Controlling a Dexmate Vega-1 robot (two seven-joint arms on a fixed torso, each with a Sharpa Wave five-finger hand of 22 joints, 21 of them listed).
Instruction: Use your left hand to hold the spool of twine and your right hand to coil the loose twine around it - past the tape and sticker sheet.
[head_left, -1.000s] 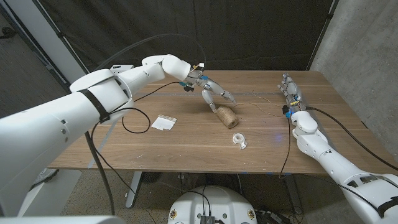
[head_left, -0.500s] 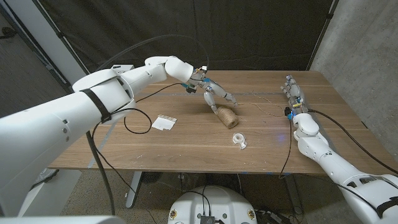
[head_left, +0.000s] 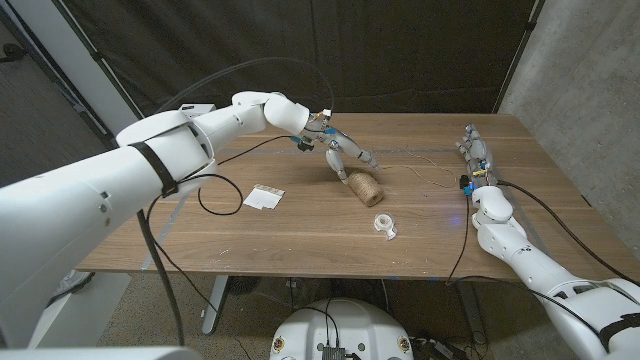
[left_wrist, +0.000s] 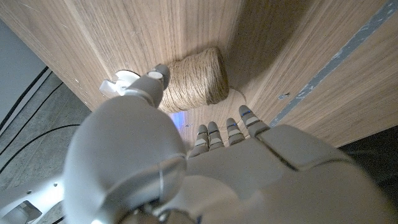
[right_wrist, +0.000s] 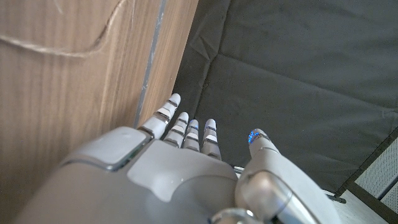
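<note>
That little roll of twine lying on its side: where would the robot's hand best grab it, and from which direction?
Probably around its wound middle, coming down from above. The spool lies on its side on the table, so its rounded flanks are free for fingers to close on. The left hand hovers open just behind it, well placed. The loose twine trails toward the right hand, so that end is best left clear.
</note>
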